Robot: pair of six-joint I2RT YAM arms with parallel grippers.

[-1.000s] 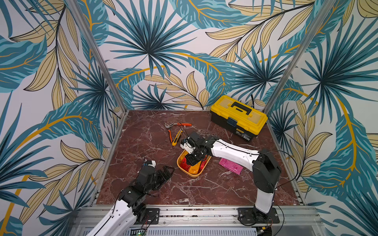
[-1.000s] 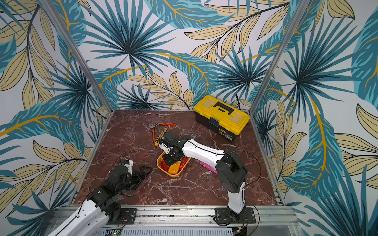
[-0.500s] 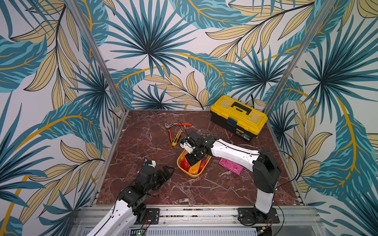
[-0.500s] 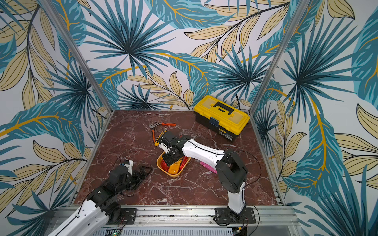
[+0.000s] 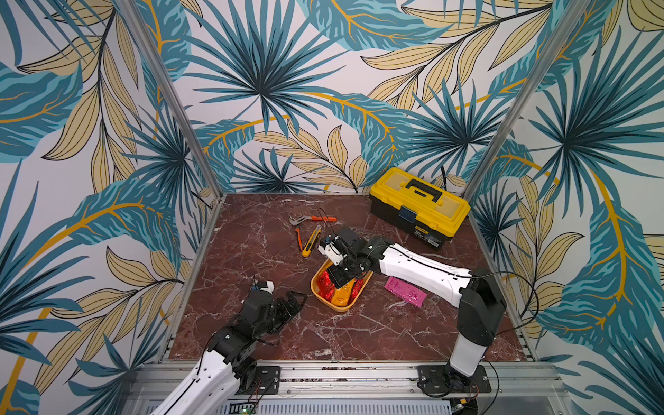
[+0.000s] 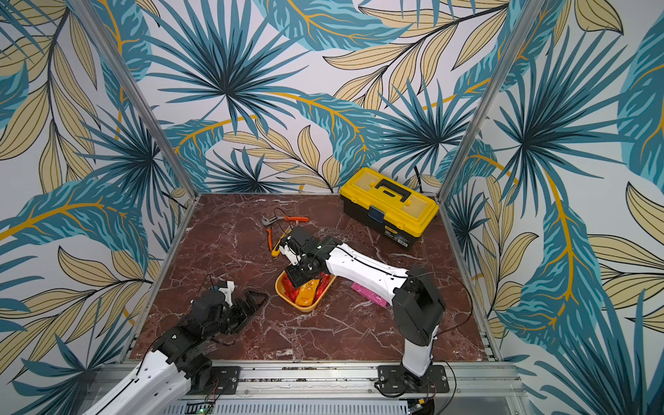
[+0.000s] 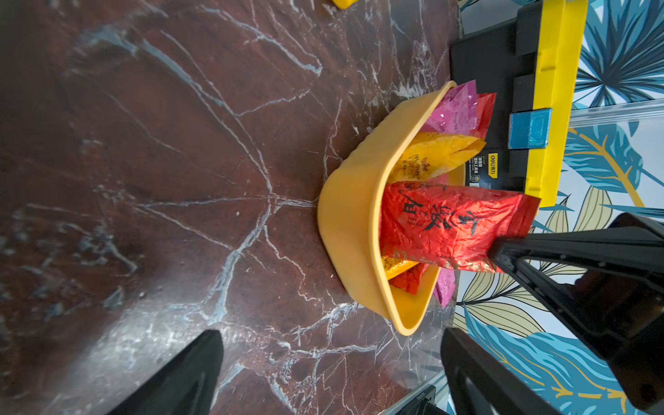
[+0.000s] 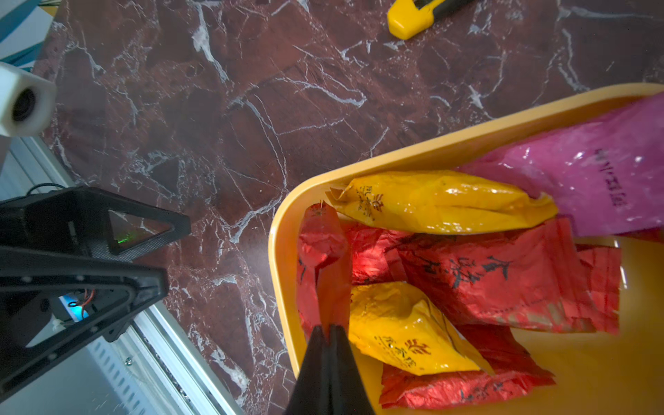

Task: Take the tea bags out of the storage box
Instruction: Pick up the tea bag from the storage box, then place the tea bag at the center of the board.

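right pincer (image 8: pixel 328 332): jaws together, clamped on the edge of a crinkled red foil tea bag (image 8: pixel 323 248) with black print
held bag: in the left wrist view the crinkled red foil tea bag (image 7: pixel 452 226) sticks up past the rim, lower end inside the box
storage box: shallow yellow-orange plastic tray (image 5: pixel 325 301), rounded corners, mid-counter, right under the right pincer in both top views
rest in box: orange-yellow foil sachets (image 8: pixel 442 203), two seen; magenta pink foil sachet (image 8: pixel 593 172) leaning on the rim; more red ones underneath, count unclear
loose bag: second magenta pink foil sachet (image 5: pixel 405 291) flat on the counter, near the tray but apart, beside the right forearm
left pincer (image 5: pixel 293 301): jaws wide apart, empty, low over the counter, near the tray, not touching it, tips aimed at it
counter: dark red marble slab (image 5: pixel 251 258), white veins
behind tray: yellow utility knife (image 5: pixel 311 241); orange-handled pliers (image 5: pixel 312 218)
back corner: yellow-and-black toolbox (image 5: pixel 418 206), black handle, lid down
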